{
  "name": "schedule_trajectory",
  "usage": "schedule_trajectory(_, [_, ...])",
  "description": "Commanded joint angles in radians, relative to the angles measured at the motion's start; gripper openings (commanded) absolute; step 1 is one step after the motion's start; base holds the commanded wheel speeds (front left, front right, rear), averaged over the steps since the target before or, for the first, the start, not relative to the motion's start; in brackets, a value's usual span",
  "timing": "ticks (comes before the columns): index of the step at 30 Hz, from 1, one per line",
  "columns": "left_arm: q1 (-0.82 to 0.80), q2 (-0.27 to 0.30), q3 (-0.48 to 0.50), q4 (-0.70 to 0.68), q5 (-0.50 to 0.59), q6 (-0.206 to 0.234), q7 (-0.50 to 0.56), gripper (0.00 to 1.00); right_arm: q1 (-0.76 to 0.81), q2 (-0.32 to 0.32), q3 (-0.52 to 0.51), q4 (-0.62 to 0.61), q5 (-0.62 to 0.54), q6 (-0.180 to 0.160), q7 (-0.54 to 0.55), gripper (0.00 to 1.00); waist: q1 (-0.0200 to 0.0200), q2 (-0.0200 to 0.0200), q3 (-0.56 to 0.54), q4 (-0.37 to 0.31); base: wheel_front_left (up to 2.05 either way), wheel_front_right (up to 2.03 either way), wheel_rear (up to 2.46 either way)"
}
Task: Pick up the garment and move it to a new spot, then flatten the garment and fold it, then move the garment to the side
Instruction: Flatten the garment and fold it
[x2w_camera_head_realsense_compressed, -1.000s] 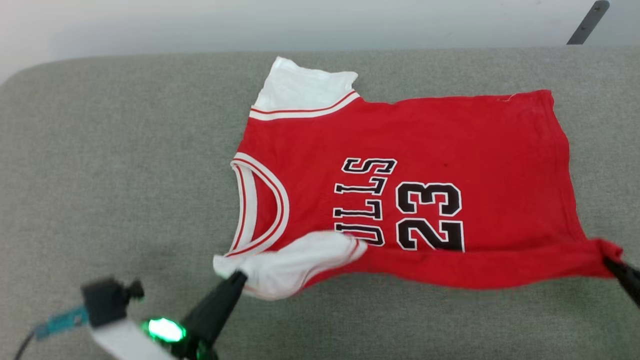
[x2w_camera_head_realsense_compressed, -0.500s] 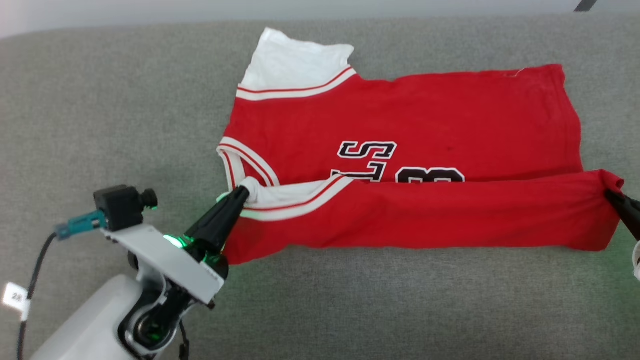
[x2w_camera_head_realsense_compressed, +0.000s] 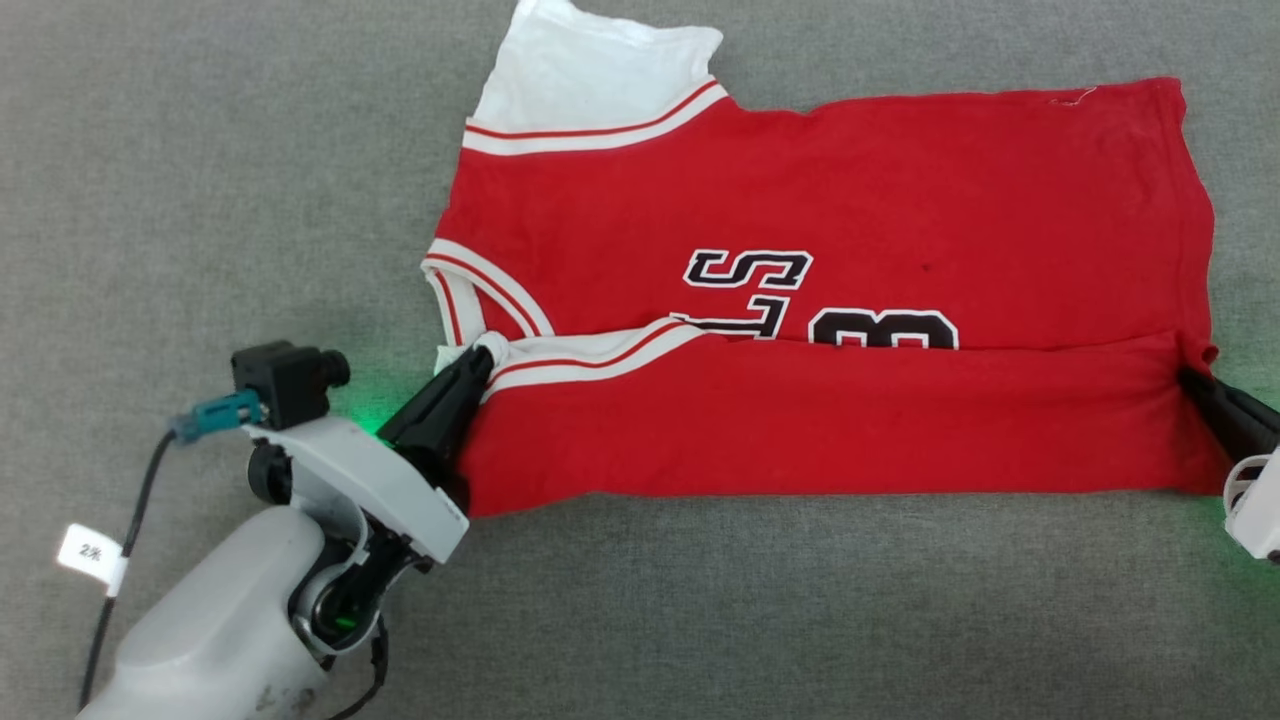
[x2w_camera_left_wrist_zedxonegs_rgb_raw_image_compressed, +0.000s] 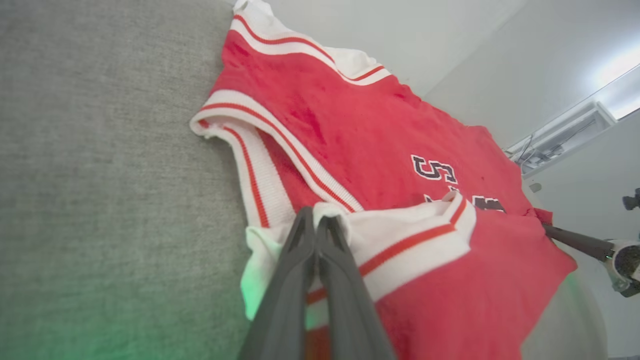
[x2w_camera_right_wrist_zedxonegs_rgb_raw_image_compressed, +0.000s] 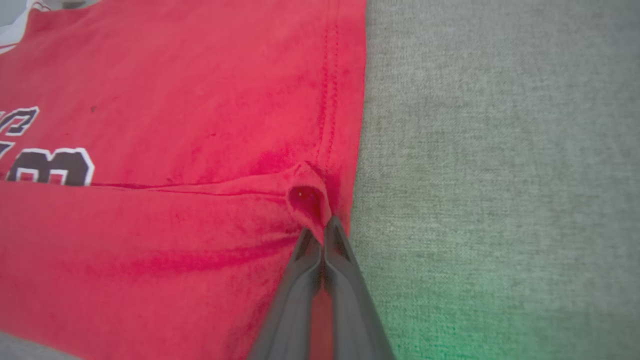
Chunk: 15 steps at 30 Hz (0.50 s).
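The garment (x2w_camera_head_realsense_compressed: 800, 210) is a red jersey with black lettering, lying on the grey cushion, its near long edge folded up over the lower half of the print. My left gripper (x2w_camera_head_realsense_compressed: 480, 360) is shut on the white striped shoulder trim at the fold's left end; the left wrist view has the closed fingers (x2w_camera_left_wrist_zedxonegs_rgb_raw_image_compressed: 316, 225) pinching that trim (x2w_camera_left_wrist_zedxonegs_rgb_raw_image_compressed: 400, 245). At the fold's right end my right gripper (x2w_camera_head_realsense_compressed: 1190, 378) is shut on the red hem corner. The right wrist view looks along its closed fingers (x2w_camera_right_wrist_zedxonegs_rgb_raw_image_compressed: 322, 232) holding a puckered bit of red fabric (x2w_camera_right_wrist_zedxonegs_rgb_raw_image_compressed: 305, 197).
Grey upholstered surface (x2w_camera_head_realsense_compressed: 200, 180) stretches around the jersey on all sides. The far white shoulder flap (x2w_camera_head_realsense_compressed: 590, 80) is turned up at the top left. My left arm's wrist camera (x2w_camera_head_realsense_compressed: 285, 375) and cable sit at lower left.
Both grippers carried the near edge of the jersey away from me, laying it over the lower half of the lettering. The head camera has tilted down, so the whole scene sits higher.
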Motion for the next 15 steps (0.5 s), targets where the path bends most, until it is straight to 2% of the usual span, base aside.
schedule_trajectory(1, [0.014, 0.009, -0.016, 0.045, 0.001, 0.003, 0.002, 0.3, -0.006, 0.004, 0.023, 0.016, 0.007, -0.001, -0.011, 0.0, 0.0, 0.0, -0.008, 0.0, 0.0, 0.0, 0.0])
schedule_trajectory(2, [0.008, 0.008, -0.02, 0.05, -0.001, 0.003, 0.0, 0.44, -0.012, 0.003, 0.031, 0.022, 0.008, -0.001, -0.023, 0.0, 0.0, 0.0, -0.013, 0.0, 0.0, 0.0, 0.0])
schedule_trajectory(3, [0.003, 0.011, -0.025, 0.053, -0.001, 0.003, -0.001, 0.84, -0.017, 0.003, 0.037, 0.028, 0.008, -0.001, -0.035, 0.16, 0.0, 0.0, -0.02, 0.0, 0.0, 0.0, 0.0])
schedule_trajectory(4, [-0.002, 0.017, -0.03, 0.057, 0.002, 0.003, -0.003, 1.0, -0.02, 0.003, 0.044, 0.034, 0.007, -0.001, -0.046, 0.4, 0.0, 0.0, -0.029, 0.0, 0.0, 0.0, 0.0])
schedule_trajectory(5, [-0.002, 0.017, -0.03, 0.057, 0.002, 0.003, -0.003, 1.0, -0.02, 0.003, 0.044, 0.034, 0.007, -0.001, -0.046, 0.4, 0.0, 0.0, -0.029, 0.0, 0.0, 0.0, 0.0])
schedule_trajectory(6, [-0.007, 0.021, -0.034, 0.062, 0.003, 0.003, -0.003, 1.0, -0.022, 0.001, 0.05, 0.041, 0.006, -0.001, -0.056, 0.82, 0.0, 0.0, -0.038, 0.001, 0.0, 0.0, 0.0])
schedule_trajectory(7, [-0.011, 0.025, -0.041, 0.064, 0.004, 0.003, 0.0, 1.0, -0.025, 0.0, 0.054, 0.047, 0.007, -0.001, -0.064, 1.0, 0.0, 0.0, -0.047, 0.001, 0.0, 0.0, 0.0])
schedule_trajectory(15, [-0.06, 0.076, -0.078, 0.069, 0.026, 0.003, 0.049, 1.0, -0.032, 0.003, 0.07, 0.088, 0.014, -0.001, -0.128, 1.0, 0.0, 0.0, -0.148, -0.001, 0.0, 0.0, 0.0])
